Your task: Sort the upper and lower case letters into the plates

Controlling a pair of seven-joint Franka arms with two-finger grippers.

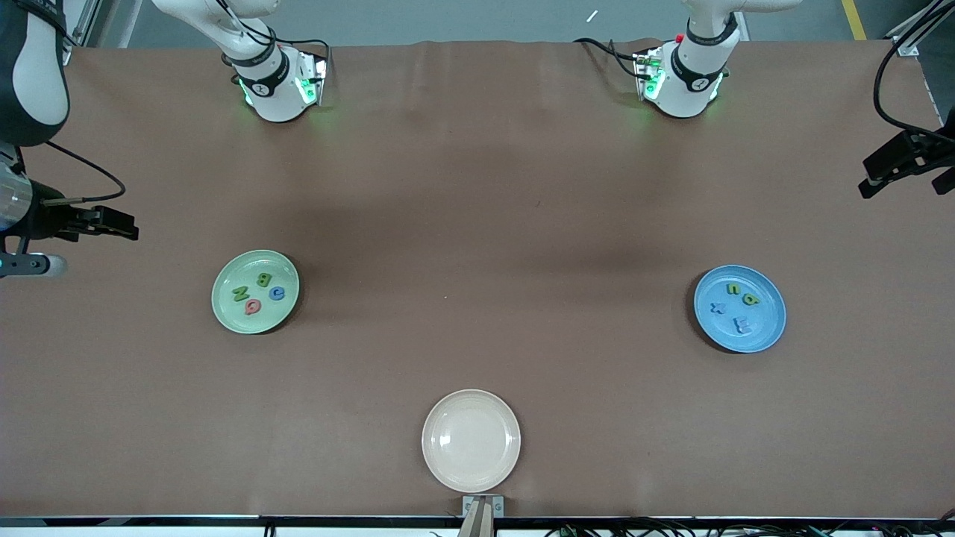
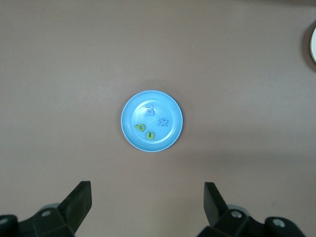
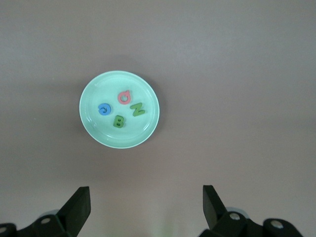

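On the mint plate (image 1: 224, 313) and blue plate (image 1: 768, 332): letters (image 3: 121, 109) sorted.
Light, stiff, thin; pinch across edges. Left gripper (image 2: 148, 207) and right gripper (image 3: 146, 207) gape wide, empty.

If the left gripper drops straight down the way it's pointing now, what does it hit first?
Probably bare table. The left gripper, open, points down at the brown surface just short of the blue plate holding four small letters. Depth is unclear, so the plate's rim could be close.

Matt brown table (image 1: 477, 224), glossy smooth plates (image 1: 224, 298)
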